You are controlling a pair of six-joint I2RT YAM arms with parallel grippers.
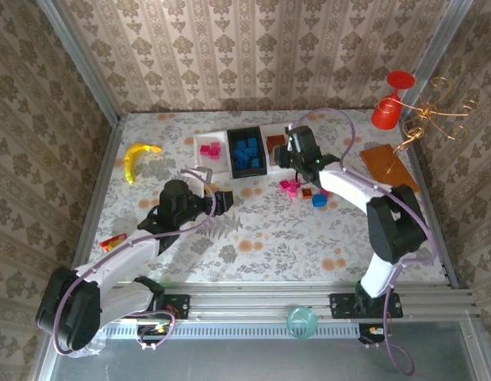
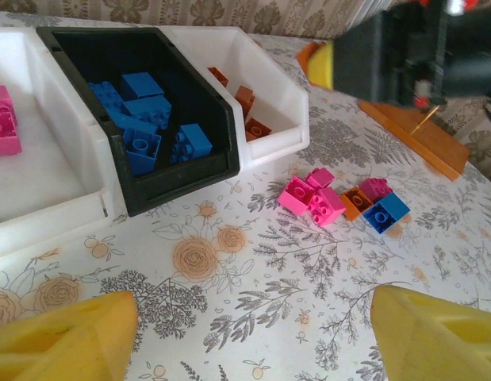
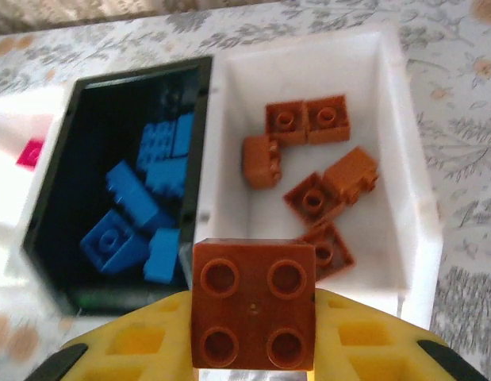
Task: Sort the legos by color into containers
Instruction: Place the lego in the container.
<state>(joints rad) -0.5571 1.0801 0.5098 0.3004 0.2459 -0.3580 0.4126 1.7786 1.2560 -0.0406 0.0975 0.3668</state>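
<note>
Above white tray point(image 3: 416, 198) of orange-brown bricks point(image 3: 308, 119): right claw point(image 3: 253, 357) clamped on matching brick point(image 3: 253, 302), tray just below; left claw point(image 2: 249, 329) open, empty, farther.

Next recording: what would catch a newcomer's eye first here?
A brown brick gripped in the right end effector, above the near edge of the white tray of brown bricks. Beside it, the black tray holds blue bricks, and a small pile of pink, brown and blue bricks lies loose on the table nearby.

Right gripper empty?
No, the right gripper is shut on an orange-brown brick by the white tray.
</note>
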